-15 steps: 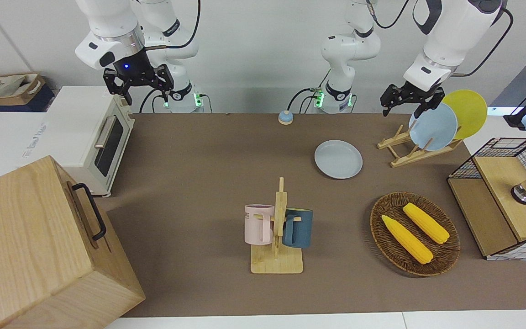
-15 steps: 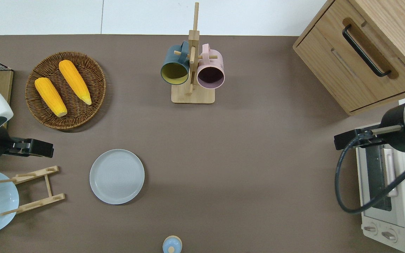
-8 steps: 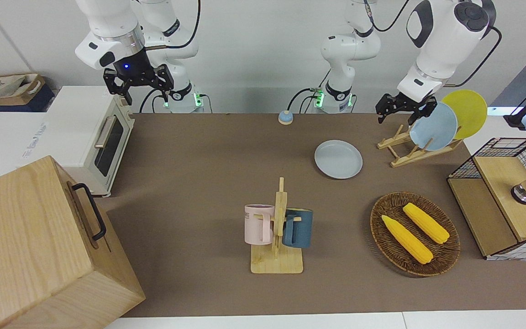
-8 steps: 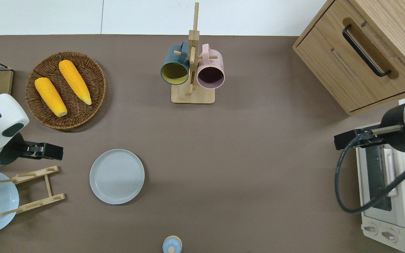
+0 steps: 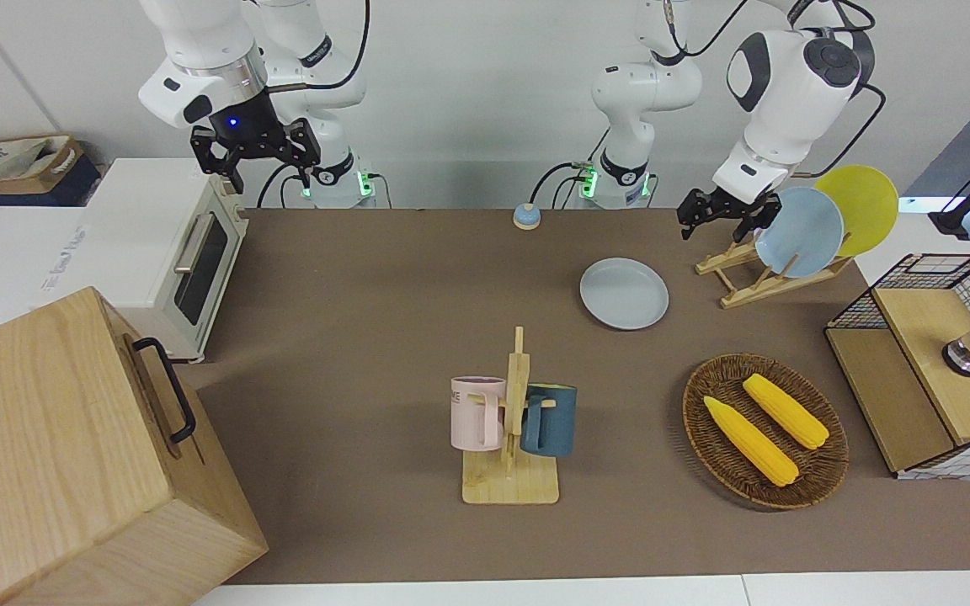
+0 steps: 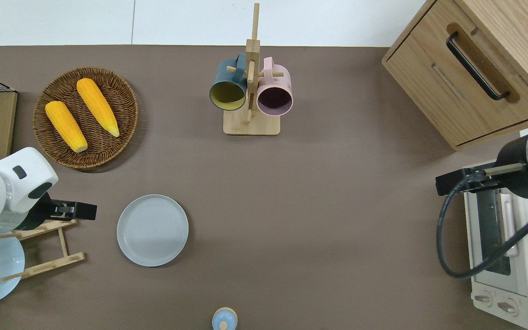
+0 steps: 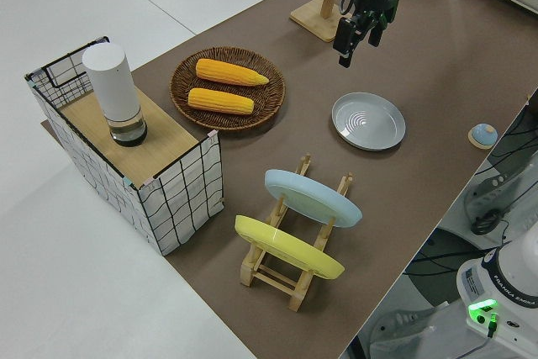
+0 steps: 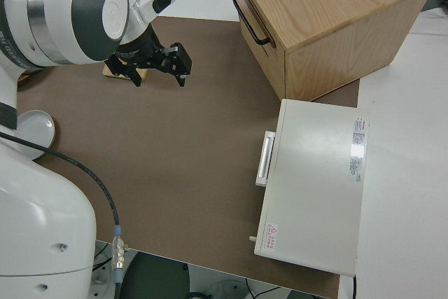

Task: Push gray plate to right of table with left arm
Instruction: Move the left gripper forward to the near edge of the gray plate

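left end effector: fingers spread, empty, in the air over the wooden plate rack, just beside the gray plate | gray plate: flat on bench, between rack and bench middle | right arm: parked

Front view: across the table, facing both arms, whole top in frame. Overhead: straight down, arms entering from left and right. Left side: raised, at the dish rack end, looking diagonally along. Right side: above the toaster oven. All share the gray plate.
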